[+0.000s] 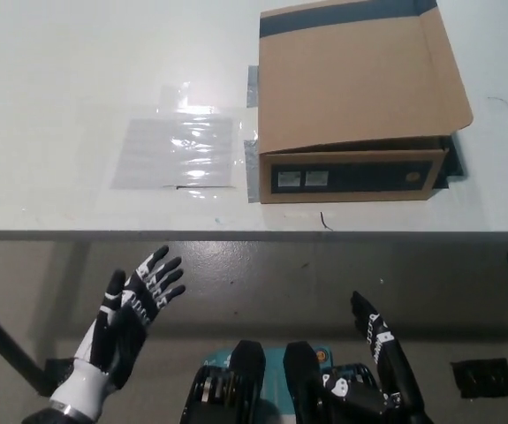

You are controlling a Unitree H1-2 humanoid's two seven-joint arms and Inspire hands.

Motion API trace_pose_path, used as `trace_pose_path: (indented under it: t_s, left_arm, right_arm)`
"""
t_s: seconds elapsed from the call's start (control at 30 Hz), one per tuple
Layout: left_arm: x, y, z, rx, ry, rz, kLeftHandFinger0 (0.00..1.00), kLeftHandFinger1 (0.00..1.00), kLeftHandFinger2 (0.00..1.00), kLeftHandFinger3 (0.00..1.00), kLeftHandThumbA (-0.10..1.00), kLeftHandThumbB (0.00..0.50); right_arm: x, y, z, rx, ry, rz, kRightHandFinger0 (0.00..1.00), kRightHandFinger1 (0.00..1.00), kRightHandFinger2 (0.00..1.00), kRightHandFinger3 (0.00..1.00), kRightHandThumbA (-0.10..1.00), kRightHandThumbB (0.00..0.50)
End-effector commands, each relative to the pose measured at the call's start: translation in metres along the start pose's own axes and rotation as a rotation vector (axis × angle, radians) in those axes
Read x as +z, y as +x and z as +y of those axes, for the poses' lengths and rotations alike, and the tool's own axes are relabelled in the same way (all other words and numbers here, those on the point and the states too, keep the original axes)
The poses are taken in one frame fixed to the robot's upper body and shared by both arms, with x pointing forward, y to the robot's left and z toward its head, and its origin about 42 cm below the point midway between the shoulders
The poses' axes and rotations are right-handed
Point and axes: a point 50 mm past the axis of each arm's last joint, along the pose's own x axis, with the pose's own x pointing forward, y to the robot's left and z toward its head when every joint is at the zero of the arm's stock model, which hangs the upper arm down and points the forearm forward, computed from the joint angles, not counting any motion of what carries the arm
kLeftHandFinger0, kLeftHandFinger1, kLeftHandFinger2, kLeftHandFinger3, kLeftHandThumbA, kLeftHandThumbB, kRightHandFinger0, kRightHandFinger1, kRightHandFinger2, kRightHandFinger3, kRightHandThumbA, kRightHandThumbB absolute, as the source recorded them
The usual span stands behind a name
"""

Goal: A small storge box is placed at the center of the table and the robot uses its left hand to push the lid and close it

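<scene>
Storage box [355,97] sits on the white table [68,79], toward the upper right of the head view, near the front edge. Brown cardboard lid [360,75] lies down flat over the box; dark front panel with two small labels faces the robot. Dark strip runs along the lid's far edge.

Left hand [130,314] is low at lower left, below the table's front edge and off the tabletop. Fingers spread apart, palm up toward the camera, holding nothing. Box is well apart from it, up and to the right; no contact.

Right hand [379,358] rests at bottom right, also below the table edge. Partly mixed with dark shapes there, but the hand is open, fingers extended and seen edge-on.

Clear plastic sheet [178,150] lies flat on the table just left of the box.
</scene>
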Motion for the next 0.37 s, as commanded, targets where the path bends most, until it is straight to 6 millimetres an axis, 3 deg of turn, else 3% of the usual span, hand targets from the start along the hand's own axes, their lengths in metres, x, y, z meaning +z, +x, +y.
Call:
trace_pose_path:
  t_s: [0.0,0.33]
  left_arm:
    - [-0.001,0.009,0.012,0.018,0.454,-0.215,1.00,1.00,1.00,1.00,1.00,0.289]
    - [-0.022,0.009,0.017,0.007,0.432,-0.141,1.00,1.00,1.00,1.00,1.00,0.323]
  right_arm:
    - [0.025,0.029,0.006,-0.008,0.005,-0.128,1.00,1.00,1.00,1.00,1.00,0.400]
    - [0.029,0.034,0.005,-0.019,0.004,-0.140,1.00,1.00,1.00,1.00,1.00,0.393]
